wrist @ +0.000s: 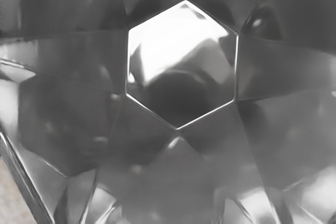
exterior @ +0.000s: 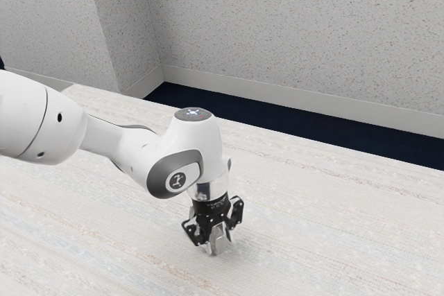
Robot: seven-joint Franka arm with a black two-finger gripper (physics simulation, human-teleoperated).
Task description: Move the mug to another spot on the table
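In the exterior view my gripper [exterior: 216, 235] points straight down, low over the pale table [exterior: 333, 227], in the lower middle of the picture. A small silvery faceted mug [exterior: 219, 242] sits between the black fingers [exterior: 197, 231], and both fingers stand open around it. In the wrist view I look from very close into the mug [wrist: 79, 119], with shiny grey angled walls and a bright hexagonal bottom [wrist: 181, 64]. Most of the mug's outside is hidden by the hand.
The striped table top stretches widely toward the exterior view's right and front. Its far edge [exterior: 326, 145] runs along a dark blue floor strip [exterior: 312, 123] below the speckled wall. A sliver of table [wrist: 10, 203] shows beside the mug in the wrist view.
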